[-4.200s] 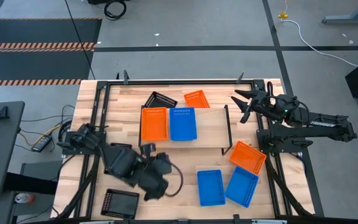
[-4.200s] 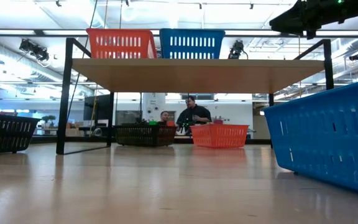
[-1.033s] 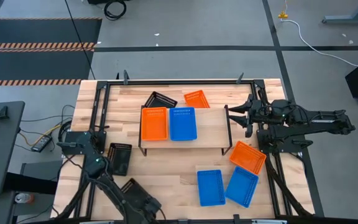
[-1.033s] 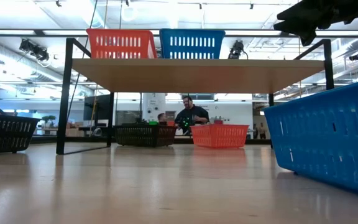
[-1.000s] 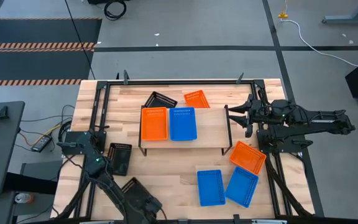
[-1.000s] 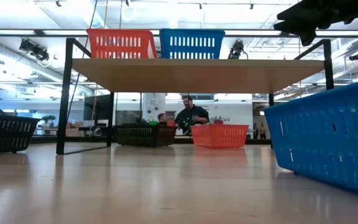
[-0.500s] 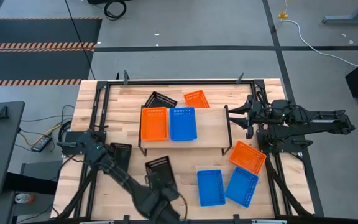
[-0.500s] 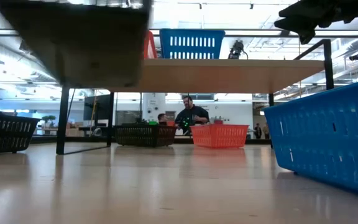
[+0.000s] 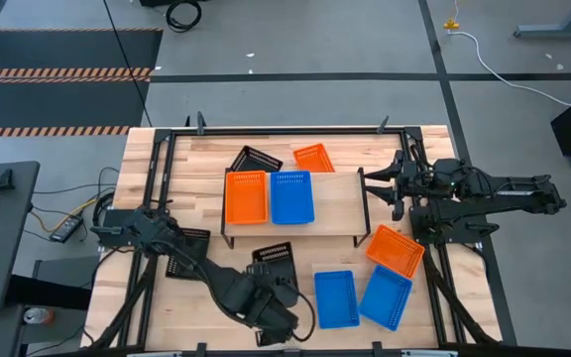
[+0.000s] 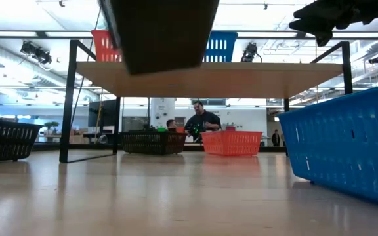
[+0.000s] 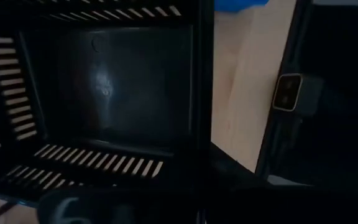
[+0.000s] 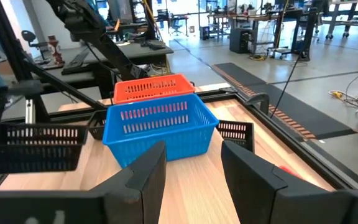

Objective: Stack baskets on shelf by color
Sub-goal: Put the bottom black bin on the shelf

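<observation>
We carry a black basket [image 9: 275,258] in the left tool [image 9: 266,297], clear of the bench [image 9: 196,154], just in front of the shelf [image 9: 335,208]. A loose rim grip (fingers hidden) could let it tip and strike the shelf edge. We count three black, three blue and three orange baskets. The right tool [image 12: 188,162] waits with fingers apart beside the shelf's right end.

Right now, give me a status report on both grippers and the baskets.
Left gripper carrying a black basket in front of the shelf. Right gripper open, waiting by the shelf's right end. Shelf holds one orange basket and one blue basket.
</observation>
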Available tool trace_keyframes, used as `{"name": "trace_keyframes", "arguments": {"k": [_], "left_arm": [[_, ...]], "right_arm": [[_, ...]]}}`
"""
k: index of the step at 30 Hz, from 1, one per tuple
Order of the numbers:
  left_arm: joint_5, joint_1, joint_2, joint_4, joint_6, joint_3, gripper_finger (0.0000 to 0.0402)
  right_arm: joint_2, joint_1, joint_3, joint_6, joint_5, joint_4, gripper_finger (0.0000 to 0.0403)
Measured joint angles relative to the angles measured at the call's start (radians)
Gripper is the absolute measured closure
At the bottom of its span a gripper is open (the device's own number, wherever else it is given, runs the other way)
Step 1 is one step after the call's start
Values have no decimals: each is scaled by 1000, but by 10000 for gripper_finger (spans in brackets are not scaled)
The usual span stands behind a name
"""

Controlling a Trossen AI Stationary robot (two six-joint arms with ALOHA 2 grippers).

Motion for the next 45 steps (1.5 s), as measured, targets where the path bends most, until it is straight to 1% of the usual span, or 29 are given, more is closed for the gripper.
{"name": "trace_keyframes", "arguments": {"k": [4, 8, 12, 19, 24, 28, 31, 35, 40, 42, 45], "left_arm": [[-13, 20, -46, 21, 82, 0, 397], [-57, 46, -92, 43, 171, 0, 397], [-70, 70, -130, 103, 285, 0, 397], [-75, 100, -153, 239, 572, 0, 397], [-84, 181, -153, 308, 707, 0, 397], [-84, 254, -153, 373, 755, 0, 397], [-82, 308, -153, 377, 780, 0, 397], [-84, 374, -141, 382, 789, -2, 397], [-131, 426, -128, 405, 843, 0, 397], [-136, 440, -108, 395, 844, -1, 397], [-120, 452, -73, 402, 839, -3, 394]], "right_arm": [[0, 0, 0, 21, 1, -1, 240], [0, 0, 0, 21, 3, 1, 240], [0, 0, 0, -3, 54, 35, 240], [0, -2, 0, -108, 136, 149, 240], [0, -2, 0, -152, 181, 174, 240], [-3, -2, 0, -160, 223, 166, 240], [-6, -2, 0, -160, 272, 164, 240], [-20, -2, 0, -167, 366, 161, 240], [-49, -2, 0, -168, 480, 160, 240], [-61, -2, 0, -168, 499, 160, 240], [-77, -2, 0, -175, 500, 158, 240]]}}
